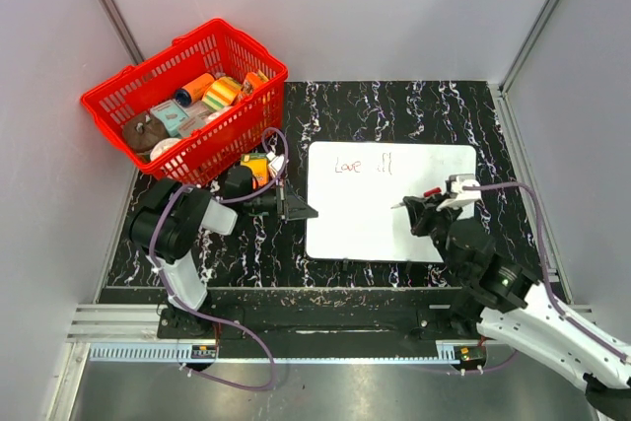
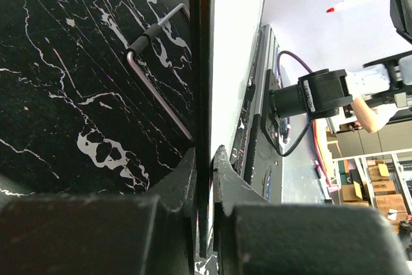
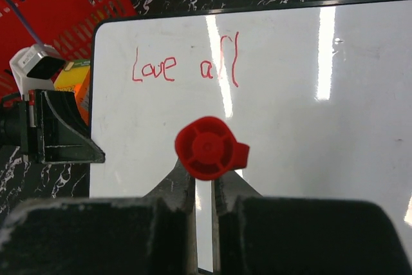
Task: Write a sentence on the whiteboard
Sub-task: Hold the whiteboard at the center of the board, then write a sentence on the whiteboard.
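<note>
The whiteboard [image 1: 385,229] stands at a slant on the black marbled table, also seen in the right wrist view [image 3: 309,94] and edge-on in the left wrist view [image 2: 239,43]. The sentence [image 1: 362,166] reads "Love all" in thin red marker near the board's top edge [image 3: 183,69]. My left gripper [image 1: 301,212] is shut on the board's left rim [image 2: 205,165]. My right gripper [image 1: 422,206] is shut on the white pen [image 1: 412,200], whose red cap end [image 3: 209,148] faces the camera between the fingers [image 3: 205,181]. The pen tip [image 2: 331,9] hangs above the board, below the words.
A red basket [image 1: 187,96] with several packets stands at the back left. An orange box [image 1: 258,167] lies between the basket and the left gripper. A bent metal rod [image 2: 151,62] props up the board from behind. Grey walls enclose the table.
</note>
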You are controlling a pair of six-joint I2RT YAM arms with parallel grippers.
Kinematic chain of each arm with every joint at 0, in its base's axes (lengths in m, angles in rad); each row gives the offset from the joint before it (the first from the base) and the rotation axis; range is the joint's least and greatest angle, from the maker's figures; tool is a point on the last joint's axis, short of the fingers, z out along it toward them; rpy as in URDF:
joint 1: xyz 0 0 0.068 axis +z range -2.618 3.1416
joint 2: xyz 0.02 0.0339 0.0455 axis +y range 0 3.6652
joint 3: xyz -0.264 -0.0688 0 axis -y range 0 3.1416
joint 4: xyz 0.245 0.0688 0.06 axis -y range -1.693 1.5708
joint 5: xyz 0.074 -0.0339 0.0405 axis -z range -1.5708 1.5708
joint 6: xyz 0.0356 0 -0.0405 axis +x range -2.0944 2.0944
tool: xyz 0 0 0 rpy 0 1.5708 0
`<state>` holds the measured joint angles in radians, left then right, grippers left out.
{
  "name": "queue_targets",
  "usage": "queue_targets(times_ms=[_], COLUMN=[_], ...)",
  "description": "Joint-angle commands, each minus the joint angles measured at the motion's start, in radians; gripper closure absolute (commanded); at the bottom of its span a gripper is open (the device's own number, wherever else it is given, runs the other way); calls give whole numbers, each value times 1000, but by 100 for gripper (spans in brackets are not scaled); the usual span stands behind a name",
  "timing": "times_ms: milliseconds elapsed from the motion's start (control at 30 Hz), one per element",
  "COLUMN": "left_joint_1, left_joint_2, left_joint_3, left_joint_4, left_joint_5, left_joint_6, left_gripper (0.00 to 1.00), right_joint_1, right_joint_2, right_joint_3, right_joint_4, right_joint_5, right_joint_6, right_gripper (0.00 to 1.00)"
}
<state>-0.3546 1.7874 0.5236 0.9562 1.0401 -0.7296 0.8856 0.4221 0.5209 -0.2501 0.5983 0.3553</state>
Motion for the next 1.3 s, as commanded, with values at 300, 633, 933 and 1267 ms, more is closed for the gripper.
queue_targets(times_ms=[300, 633, 933, 1267], left_joint_1=[3, 25, 45, 48], left_joint_2=[-71, -164, -95, -77], left_joint_3=[-76, -183, -211, -229], left_joint_4=[-102, -101, 24, 95], left_joint_5=[-167, -229, -192, -173], left_joint_6=[219, 225, 173, 153], left_gripper=[100, 100, 100, 100], right_joint_1=[7, 9, 38, 228], right_joint_2=[337, 419, 483, 604], right_joint_3=[94, 64, -44, -48], right_joint_4=[391, 614, 819, 969], right_joint_5=[-86, -121, -279, -45], right_joint_6=[-124, -285, -251, -332], right_gripper=[100, 100, 100, 100])
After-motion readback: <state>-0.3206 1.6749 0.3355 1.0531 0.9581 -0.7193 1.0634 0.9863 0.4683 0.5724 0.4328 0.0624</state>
